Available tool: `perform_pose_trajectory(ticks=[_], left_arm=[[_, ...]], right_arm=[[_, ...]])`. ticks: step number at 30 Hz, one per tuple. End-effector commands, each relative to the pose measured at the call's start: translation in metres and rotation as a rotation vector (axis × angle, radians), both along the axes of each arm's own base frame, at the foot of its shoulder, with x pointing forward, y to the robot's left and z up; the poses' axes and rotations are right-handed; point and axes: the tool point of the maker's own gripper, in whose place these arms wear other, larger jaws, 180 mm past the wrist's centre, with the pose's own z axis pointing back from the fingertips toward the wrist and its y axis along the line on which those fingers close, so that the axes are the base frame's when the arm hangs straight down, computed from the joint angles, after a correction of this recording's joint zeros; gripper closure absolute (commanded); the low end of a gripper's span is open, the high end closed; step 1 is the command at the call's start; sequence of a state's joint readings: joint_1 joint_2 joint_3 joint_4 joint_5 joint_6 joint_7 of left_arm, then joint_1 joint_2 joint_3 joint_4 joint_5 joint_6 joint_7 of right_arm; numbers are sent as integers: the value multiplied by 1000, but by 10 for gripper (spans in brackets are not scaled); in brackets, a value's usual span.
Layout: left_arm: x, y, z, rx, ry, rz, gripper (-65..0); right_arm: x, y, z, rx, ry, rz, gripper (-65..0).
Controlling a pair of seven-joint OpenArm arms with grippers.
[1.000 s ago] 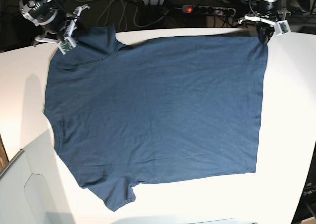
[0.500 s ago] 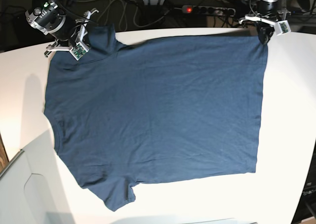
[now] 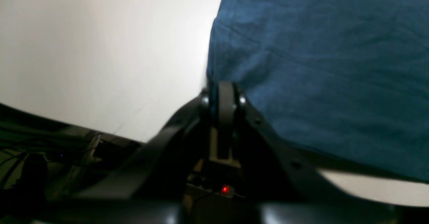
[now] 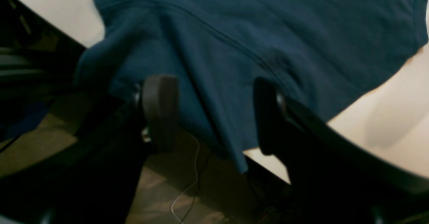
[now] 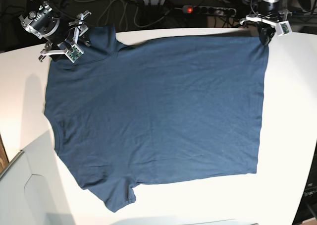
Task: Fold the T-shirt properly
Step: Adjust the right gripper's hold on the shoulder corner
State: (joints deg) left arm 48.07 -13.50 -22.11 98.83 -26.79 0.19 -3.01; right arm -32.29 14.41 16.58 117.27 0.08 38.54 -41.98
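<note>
T-shirt (image 5: pixel 153 116) spread flat on white table (image 5: pixel 290 136), far edge along the table's back rim.

Left gripper (image 5: pixel 266 35) pinched on the hem corner, apparently to keep that edge anchored. Right gripper (image 4: pixel 214 113) spread wide astride the sleeve, which hangs loose over the table edge, unheld. Bare table beside the hem and along the near side; cables and power strip (image 5: pixel 208 10) behind.

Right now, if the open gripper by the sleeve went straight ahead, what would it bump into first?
Most likely the T-shirt. The right gripper has its jaws spread, and the blue sleeve cloth already hangs between them. Depth is hard to judge, but nothing else lies ahead.
</note>
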Motion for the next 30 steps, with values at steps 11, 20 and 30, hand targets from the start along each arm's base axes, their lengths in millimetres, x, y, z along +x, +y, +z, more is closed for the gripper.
perform_pose_trajectory(ticks=[11,20,30], left_arm=[[2,5,9,26,-25,-5,0],[2,5,9,26,-27,-6,0],[3,5,10,26,-28,-7,0]], right_arm=[[-6,-13,-34,31,91,-31,-345],[-7,-19,-41,21,113,-30,-258],[-8,-31,-55,11,153,-48,0]])
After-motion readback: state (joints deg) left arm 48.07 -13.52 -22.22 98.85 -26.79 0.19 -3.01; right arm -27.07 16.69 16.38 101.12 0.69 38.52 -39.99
